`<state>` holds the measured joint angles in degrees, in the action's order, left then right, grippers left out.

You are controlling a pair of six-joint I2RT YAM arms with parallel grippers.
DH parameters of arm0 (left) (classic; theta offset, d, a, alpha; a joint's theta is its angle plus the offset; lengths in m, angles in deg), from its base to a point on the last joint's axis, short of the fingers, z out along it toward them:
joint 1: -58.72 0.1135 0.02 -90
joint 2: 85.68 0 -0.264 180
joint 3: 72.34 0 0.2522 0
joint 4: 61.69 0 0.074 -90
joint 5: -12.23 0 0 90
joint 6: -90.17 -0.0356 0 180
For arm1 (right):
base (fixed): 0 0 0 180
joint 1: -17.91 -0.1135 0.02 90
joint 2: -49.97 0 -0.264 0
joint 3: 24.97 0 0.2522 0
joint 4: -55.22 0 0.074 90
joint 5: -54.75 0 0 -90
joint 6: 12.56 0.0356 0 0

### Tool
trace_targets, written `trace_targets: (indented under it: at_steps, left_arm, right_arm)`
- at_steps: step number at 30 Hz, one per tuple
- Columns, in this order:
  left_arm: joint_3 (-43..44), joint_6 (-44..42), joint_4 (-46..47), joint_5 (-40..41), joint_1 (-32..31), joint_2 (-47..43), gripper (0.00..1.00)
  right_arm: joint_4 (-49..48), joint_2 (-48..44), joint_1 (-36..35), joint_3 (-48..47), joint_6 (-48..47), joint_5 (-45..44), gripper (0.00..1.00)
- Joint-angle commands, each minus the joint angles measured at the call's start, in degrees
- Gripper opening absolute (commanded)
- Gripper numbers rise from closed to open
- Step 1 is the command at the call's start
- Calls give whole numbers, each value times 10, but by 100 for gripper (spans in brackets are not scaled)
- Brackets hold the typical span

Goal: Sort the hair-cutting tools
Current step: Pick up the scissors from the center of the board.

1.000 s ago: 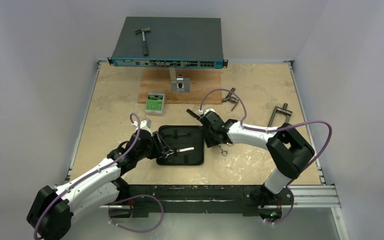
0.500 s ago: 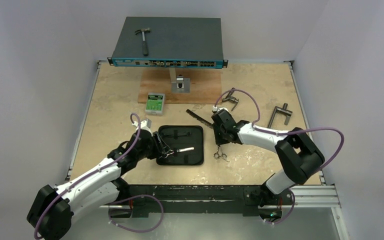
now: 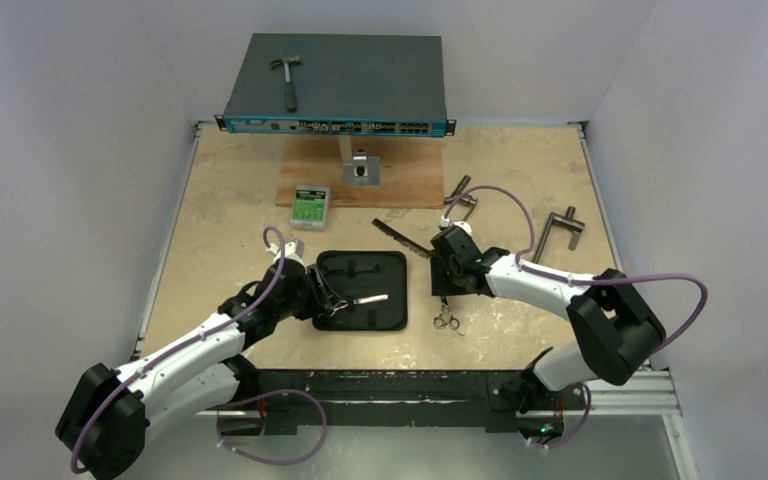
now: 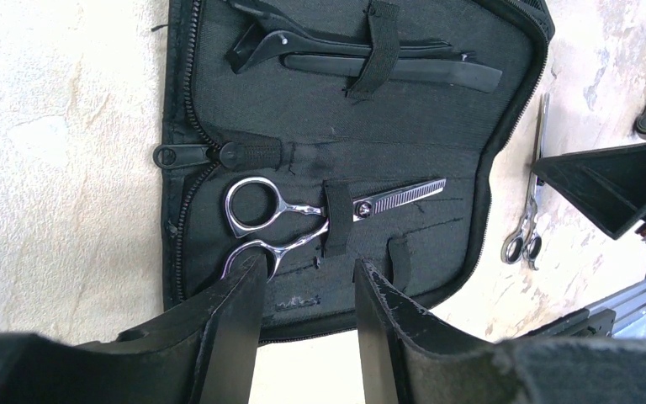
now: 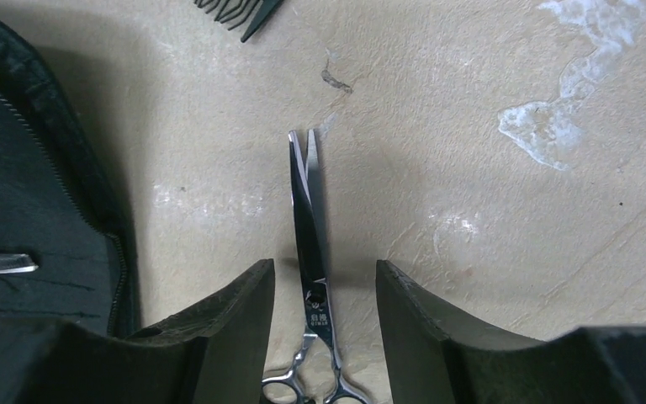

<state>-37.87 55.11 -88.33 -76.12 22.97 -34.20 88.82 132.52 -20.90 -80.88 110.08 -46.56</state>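
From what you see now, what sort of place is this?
Likely a robot lab bench, not a salon: left arm and right arm bolted to a walled table, a network switch behind.

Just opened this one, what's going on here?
Thinning scissors and black hair clips are strapped into the open black zip case. The left gripper sits at the case's edge by the scissor rings, jaws open. The right gripper hovers with open jaws either side of a second pair of scissors lying on the table beside the case. A black comb also lies outside it.
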Motion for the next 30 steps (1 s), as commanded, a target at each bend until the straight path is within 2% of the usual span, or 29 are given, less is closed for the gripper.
trace_targets:
  at_steps: [1, 6, 15, 17, 19, 21, 26, 30]
  left_arm:
    - [12, 1, 19, -4, 2, -7, 42]
    - [13, -2, 10, -3, 2, -10, 42]
    - [14, -3, -7, 3, 2, -31, 42]
    - [15, -3, -7, 2, 2, -29, 42]
    - [18, -4, -9, 2, 2, -29, 42]
    - [18, -5, -11, 1, 2, -30, 42]
    - [16, -5, -11, 2, 2, -32, 42]
    - [17, -3, -11, 3, 2, -31, 42]
  right_arm:
    - [-12, 29, 4, -20, 3, -11, 45]
    - [-20, 74, 4, -43, -13, -11, 39]
    - [-10, 56, 4, -36, -11, -28, 5]
    - [-1, 42, 3, -35, -6, -31, 9]
    - [11, 27, 4, -32, -3, -29, 29]
    - [29, 8, 3, -28, 0, -38, 42]
    - [40, -23, -5, -11, -2, -7, 46]
    - [59, -7, -35, -18, 6, -9, 45]
